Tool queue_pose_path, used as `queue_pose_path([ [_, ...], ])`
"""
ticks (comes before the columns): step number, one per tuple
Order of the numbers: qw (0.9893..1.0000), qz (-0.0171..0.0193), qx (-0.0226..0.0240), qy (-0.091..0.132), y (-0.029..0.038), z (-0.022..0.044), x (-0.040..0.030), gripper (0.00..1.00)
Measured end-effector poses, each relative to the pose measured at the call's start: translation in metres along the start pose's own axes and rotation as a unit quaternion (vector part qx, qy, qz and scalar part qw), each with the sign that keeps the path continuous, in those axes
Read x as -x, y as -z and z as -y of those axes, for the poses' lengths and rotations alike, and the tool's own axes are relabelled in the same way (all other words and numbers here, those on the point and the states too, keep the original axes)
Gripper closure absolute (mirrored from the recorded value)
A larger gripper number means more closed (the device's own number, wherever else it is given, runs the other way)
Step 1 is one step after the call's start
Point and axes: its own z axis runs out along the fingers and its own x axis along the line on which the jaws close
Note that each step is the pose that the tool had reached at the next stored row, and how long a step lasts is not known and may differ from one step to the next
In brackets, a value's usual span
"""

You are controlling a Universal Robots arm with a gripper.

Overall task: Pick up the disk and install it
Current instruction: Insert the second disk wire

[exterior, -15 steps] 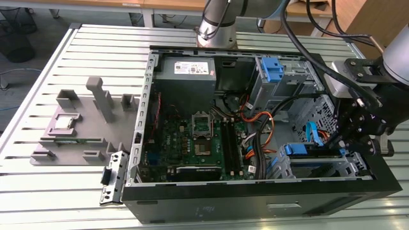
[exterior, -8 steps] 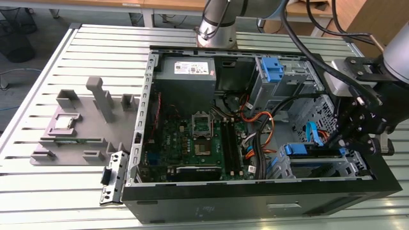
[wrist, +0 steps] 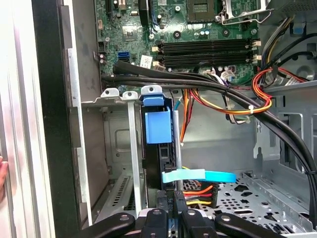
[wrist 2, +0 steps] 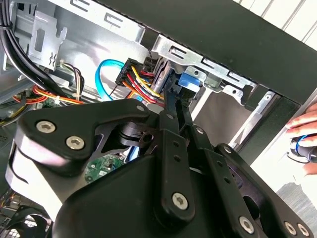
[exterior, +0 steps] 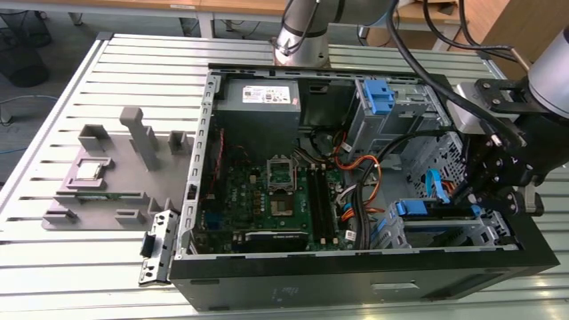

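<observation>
Task thing: the disk (wrist: 158, 148), a flat silver metal hard drive with blue plastic side rails, is standing on edge in the silver metal drive cage (wrist: 131, 148). The cage is sitting in the front corner, on the exterior view's right, of the open black computer case (exterior: 356, 280).
Gripper: the black two-finger gripper (wrist: 174, 210) is reaching into that cage, touching the disk's connector end.
Jaws: they are sitting narrow, almost together. Whether they are pinching a rail or only pressing on it cannot be told.
Risk, cables: the light-blue flat data cable (wrist: 198, 176) and the red, yellow and orange wire bundle (wrist: 198, 191) are lying just beside the fingertips. A sideways drift could be snagging or pinching them.
Risk, seating: if the disk is tilting against the cage wall, pushing could be jamming the rails instead of seating them.
Risk, person: a person's hand (wrist 2: 304, 139) is resting near the case's outer wall, close to the arm.
Counts: one disk, one gripper, one bare blue plastic bracket (exterior: 378, 97) in the cage at the case's far edge, one grey metal box with a white sticker (exterior: 266, 100), one data cable.
Support: the case is lying on the slotted aluminium bench (exterior: 53, 267).
</observation>
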Motion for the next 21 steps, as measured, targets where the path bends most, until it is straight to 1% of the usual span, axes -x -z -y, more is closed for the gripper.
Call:
queue_pose_path([
  [2, 1.0, 0.0007, 0.0, 0.0, -0.0005, -0.0011, 0.0003, 0.83],
  [13, 1.0, 0.0006, 0.0, 0.0, -0.0058, -0.0018, 0.0003, 0.83],
  [17, 1.0, 0.0008, 0.0001, 0.0, -0.0065, -0.0018, 0.0003, 0.83],
  [19, 1.0, 0.0004, 0.0, 0.0, -0.0085, -0.0019, 0.0002, 0.83],
  [21, 1.0, 0.0004, 0.0, 0.0, -0.0086, -0.0019, 0.0002, 0.83],
])
